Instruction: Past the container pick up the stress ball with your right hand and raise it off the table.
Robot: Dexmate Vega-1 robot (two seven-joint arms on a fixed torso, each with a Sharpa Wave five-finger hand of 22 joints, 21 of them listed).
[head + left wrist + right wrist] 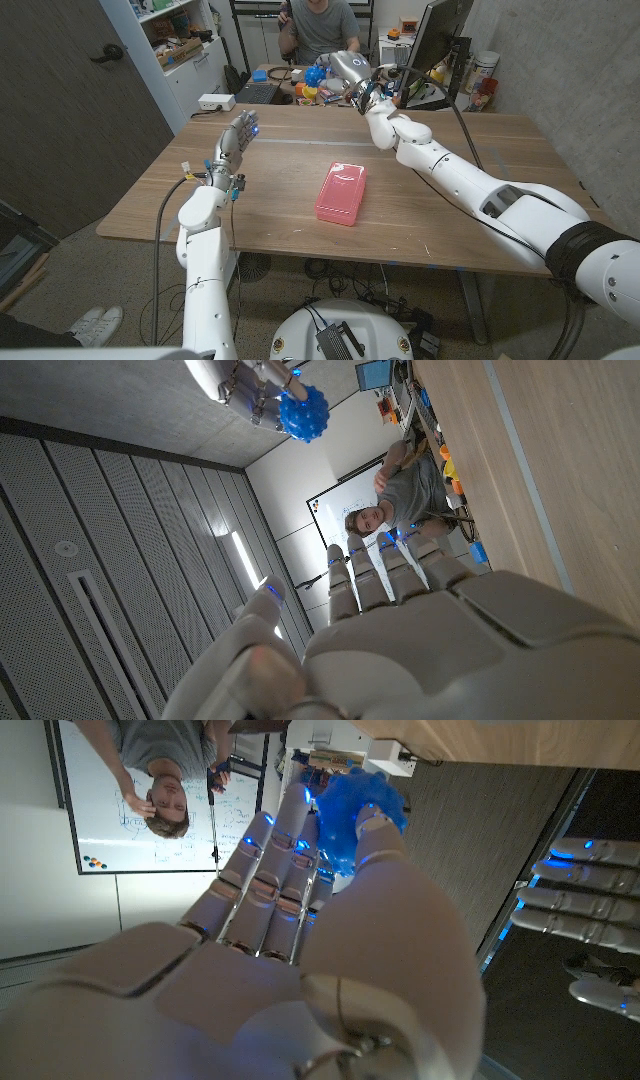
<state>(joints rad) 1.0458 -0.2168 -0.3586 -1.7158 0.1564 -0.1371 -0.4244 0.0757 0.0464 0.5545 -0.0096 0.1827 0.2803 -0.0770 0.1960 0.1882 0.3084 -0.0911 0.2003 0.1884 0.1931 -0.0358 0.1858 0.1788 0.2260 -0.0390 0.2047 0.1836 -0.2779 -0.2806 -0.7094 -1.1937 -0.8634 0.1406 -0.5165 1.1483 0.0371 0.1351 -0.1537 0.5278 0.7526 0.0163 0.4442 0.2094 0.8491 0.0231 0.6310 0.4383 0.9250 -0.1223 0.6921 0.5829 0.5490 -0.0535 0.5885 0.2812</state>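
The left hand (238, 133) stands upright at the table's (270, 215) left side, fingers apart and grasping nothing, evidently kept out of the way. The pink container (341, 192) lies mid-table, and past it, far middle, the right hand (368, 94) grasps the ball (352, 808) raised off the table, so the lift appears done. The ball is blue and spiky, partly covered by fingers (268, 855).
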